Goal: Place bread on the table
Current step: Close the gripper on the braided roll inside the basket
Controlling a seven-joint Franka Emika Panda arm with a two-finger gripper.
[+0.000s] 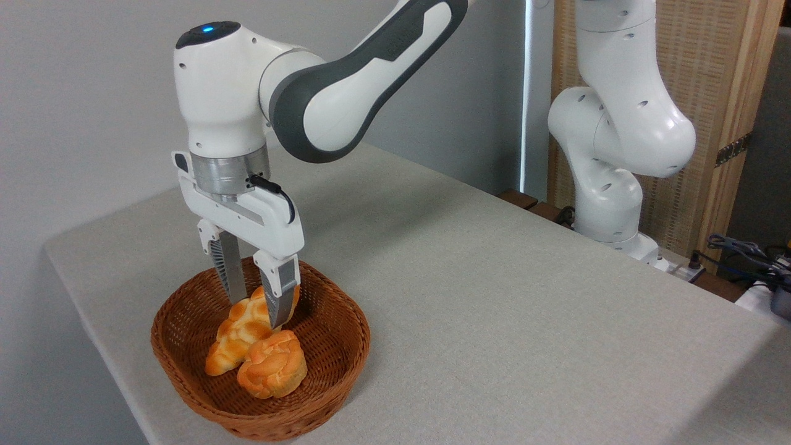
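The bread [236, 339], a long braided golden loaf, lies slanted in the brown wicker basket [354, 346] at the table's near-left corner. Its upper end pokes out behind my right finger. My gripper [258, 312] reaches straight down into the basket, its two fingers open on either side of the loaf's upper half, not yet shut on it. The loaf's lower end still rests on the basket floor. The table [494, 278] is covered in light grey-beige cloth.
A small round knotted bun [273, 366] lies in the basket against the loaf's lower end. The arm's white base [609, 185] stands at the table's far right edge, with cables [741, 250] beyond it. A grey wall is behind.
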